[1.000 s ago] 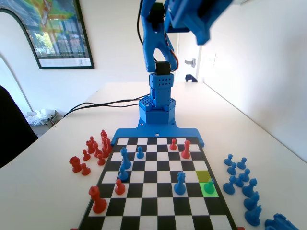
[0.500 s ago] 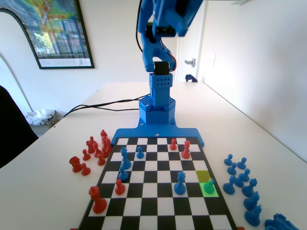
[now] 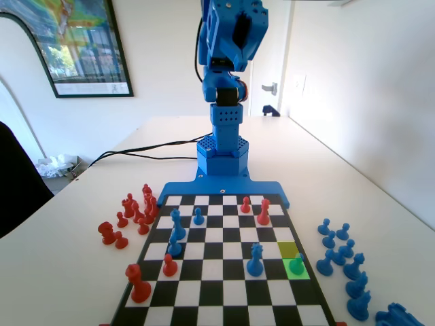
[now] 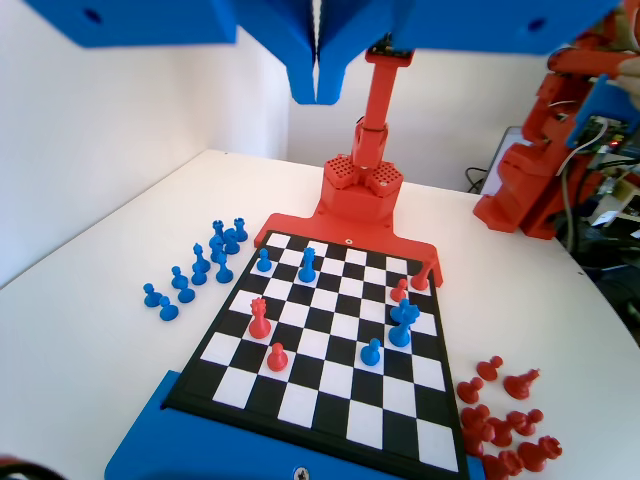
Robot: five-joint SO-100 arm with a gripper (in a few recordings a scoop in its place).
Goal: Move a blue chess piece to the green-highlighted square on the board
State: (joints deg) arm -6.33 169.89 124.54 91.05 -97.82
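A small blue pawn [image 3: 296,264], tinted greenish, stands on the bright green-highlighted square [image 3: 299,274] at the right side of the board [image 3: 224,293] in the fixed view. In the wrist view the same pawn [image 4: 264,260] stands near the far left corner of the board [image 4: 330,377]. My gripper [image 4: 320,88] hangs high above the board. Its jaws are pressed together and nothing is between them. The blue arm [image 3: 228,41] is folded up over its base at the far end.
A duller yellow-olive square [image 3: 288,249] lies just behind the green one. A tall blue piece [image 3: 255,259] stands to the left of the pawn. More blue and red pieces dot the board. Spare blue pieces [image 3: 340,252] lie off its right edge, red ones [image 3: 132,209] off its left.
The raised arm has swung from the upper right back to the centre over its base. The pieces on the board have not moved.
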